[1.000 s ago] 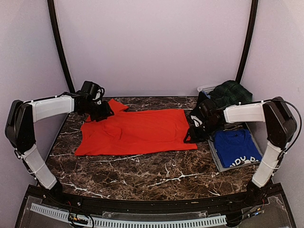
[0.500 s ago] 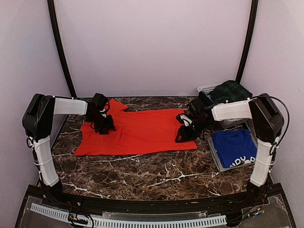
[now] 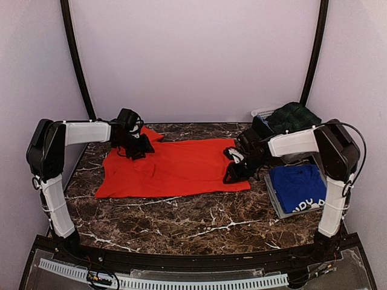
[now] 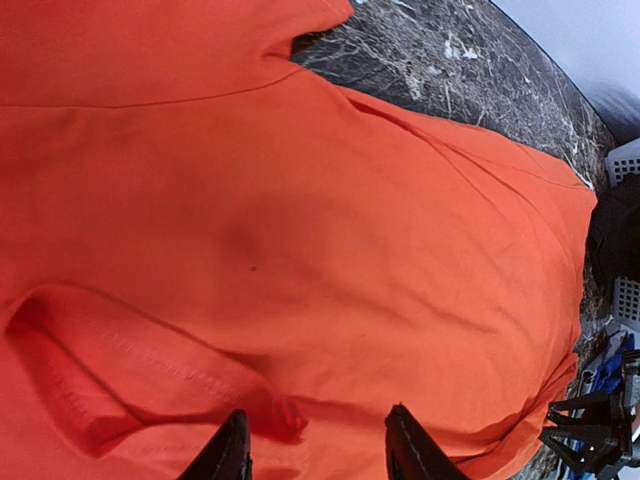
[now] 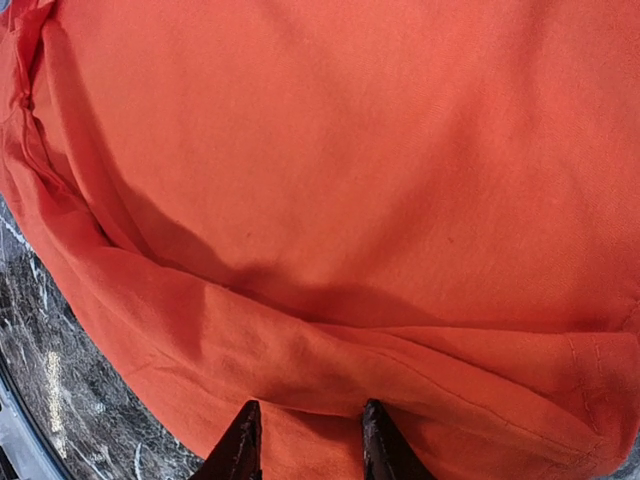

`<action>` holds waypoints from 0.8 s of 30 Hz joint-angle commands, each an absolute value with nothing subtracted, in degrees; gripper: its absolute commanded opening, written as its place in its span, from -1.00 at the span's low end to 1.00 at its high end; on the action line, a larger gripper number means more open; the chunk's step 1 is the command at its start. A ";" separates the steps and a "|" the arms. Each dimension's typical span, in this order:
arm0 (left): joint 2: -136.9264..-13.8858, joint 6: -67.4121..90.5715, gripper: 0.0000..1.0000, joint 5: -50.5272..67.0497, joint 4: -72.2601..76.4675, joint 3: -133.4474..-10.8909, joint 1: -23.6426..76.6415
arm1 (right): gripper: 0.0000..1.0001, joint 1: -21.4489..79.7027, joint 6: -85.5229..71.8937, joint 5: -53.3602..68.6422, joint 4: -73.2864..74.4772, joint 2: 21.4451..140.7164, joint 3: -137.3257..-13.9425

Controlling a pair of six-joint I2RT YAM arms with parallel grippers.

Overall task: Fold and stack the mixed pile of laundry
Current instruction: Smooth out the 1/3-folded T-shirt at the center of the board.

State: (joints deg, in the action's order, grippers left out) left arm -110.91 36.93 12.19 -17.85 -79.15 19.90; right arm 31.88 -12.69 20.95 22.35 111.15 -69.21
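Setting read as a robot test cell in a lab. A dark marble-patterned table (image 3: 181, 223) was enclosed on three sides by plain pale walls (image 3: 193, 60). Black curved poles (image 3: 75, 60) were noted at the back corners. A left arm (image 3: 84, 130) and right arm (image 3: 293, 142) were bolted at the near edge, behind a white slotted cable duct (image 3: 181, 283).

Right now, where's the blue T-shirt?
Top view, right side: the blue T-shirt lies folded on the grey tray, just right of the red T-shirt.

Count: 2 arms (left arm (image 3: 84, 132), right arm (image 3: 290, 144)); 2 T-shirts (orange T-shirt (image 3: 175, 169), blue T-shirt (image 3: 299, 184)); 1 tartan skirt (image 3: 293, 118); 1 basket (image 3: 262, 112); 1 tray (image 3: 275, 205); 1 table (image 3: 181, 217).
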 commanded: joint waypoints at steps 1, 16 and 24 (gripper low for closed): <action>-103.37 38.90 -0.10 4.74 -22.30 -73.29 19.95 | -0.38 32.42 -12.62 18.99 24.45 110.68 -65.66; -99.43 39.53 -0.17 7.66 -17.81 -67.26 13.50 | -0.39 38.72 -15.38 23.37 24.58 114.42 -90.98; -100.96 38.16 -0.17 15.42 -14.92 -69.36 8.04 | -0.38 46.24 -15.86 25.37 29.85 135.86 -122.97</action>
